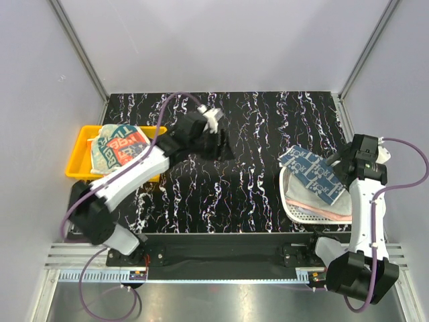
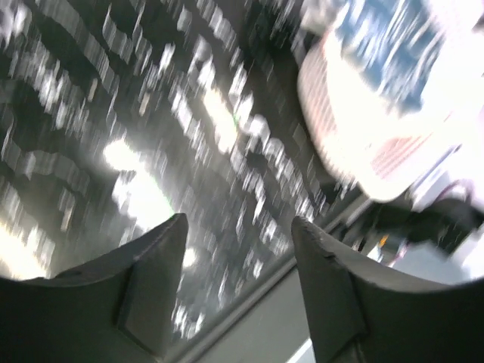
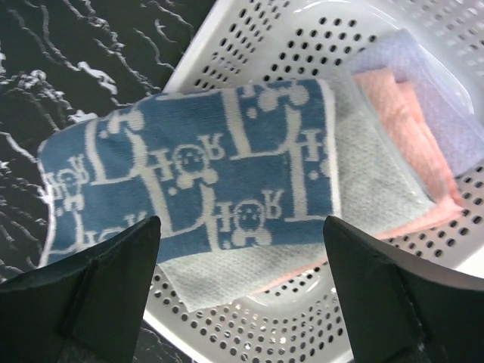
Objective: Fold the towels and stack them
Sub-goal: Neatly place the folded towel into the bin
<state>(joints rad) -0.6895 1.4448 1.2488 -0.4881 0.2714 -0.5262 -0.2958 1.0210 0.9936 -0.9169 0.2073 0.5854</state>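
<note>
A stack of folded towels lies in the white mesh basket (image 3: 302,325). On top is the blue patterned towel (image 3: 189,181), its left end hanging over the rim. Under it are a whitish towel (image 3: 370,174), a pink one (image 3: 401,121) and a pale blue one (image 3: 431,83). My right gripper (image 3: 240,221) hovers open just above the blue towel (image 1: 312,171), nothing between its fingers. Another printed towel with red lettering (image 1: 117,147) lies crumpled in the yellow tray (image 1: 79,157). My left gripper (image 1: 222,144) hangs open and empty over the middle of the table; its wrist view is motion-blurred.
The black marbled table top (image 1: 255,194) stretches between tray and basket (image 1: 298,211). Grey walls and metal frame posts close in the back and sides. The blurred left wrist view takes in the basket (image 2: 340,128) and the table's near edge rail.
</note>
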